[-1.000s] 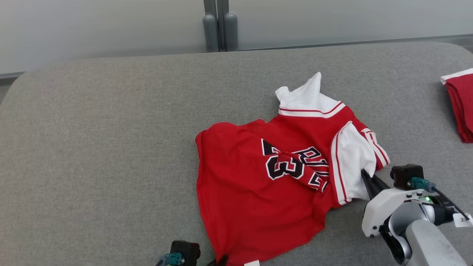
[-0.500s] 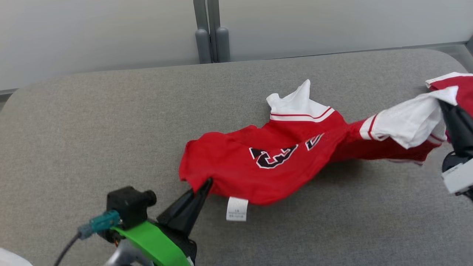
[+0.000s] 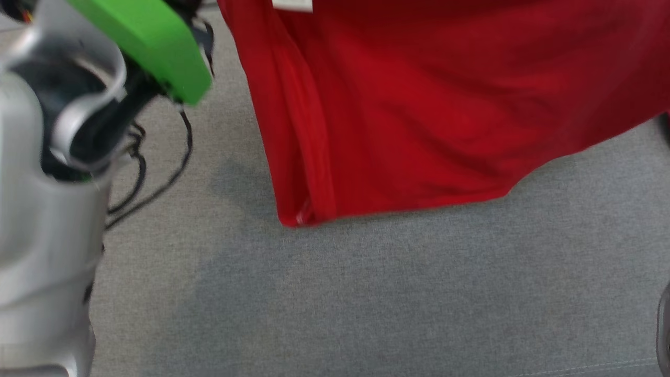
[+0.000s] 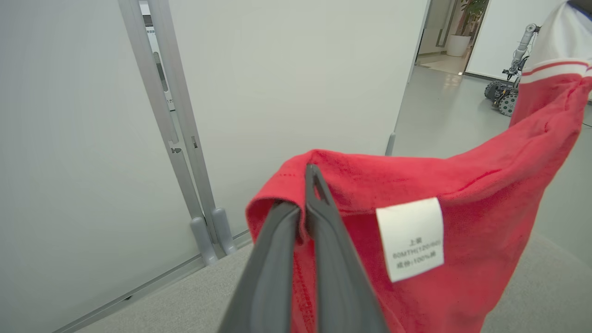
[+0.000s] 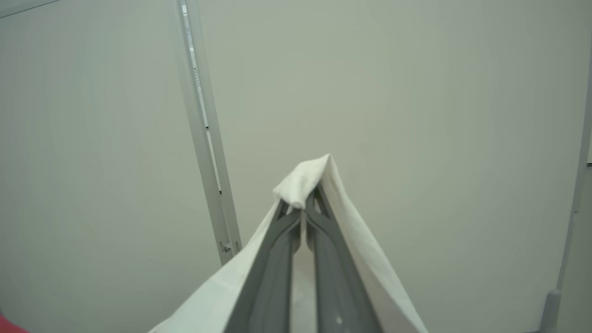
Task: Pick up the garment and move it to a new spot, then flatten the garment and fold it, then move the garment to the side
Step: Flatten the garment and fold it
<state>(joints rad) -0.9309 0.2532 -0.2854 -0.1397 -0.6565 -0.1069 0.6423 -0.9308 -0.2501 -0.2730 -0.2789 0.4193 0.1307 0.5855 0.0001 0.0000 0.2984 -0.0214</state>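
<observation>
Clearly the pickup is done: the garment [image 3: 419,104] hangs over the grey table [image 3: 366,303], the left gripper [image 4: 308,194] clamped on its red hem, the right gripper [image 5: 305,208] pinching a white corner. Relocating, flattening, folding and setting aside look undone.

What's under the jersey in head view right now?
Below the hem of the jersey, grey fabric surface shows. The surface farther back is covered by the hanging red cloth. The left gripper and right gripper pinch it.
</observation>
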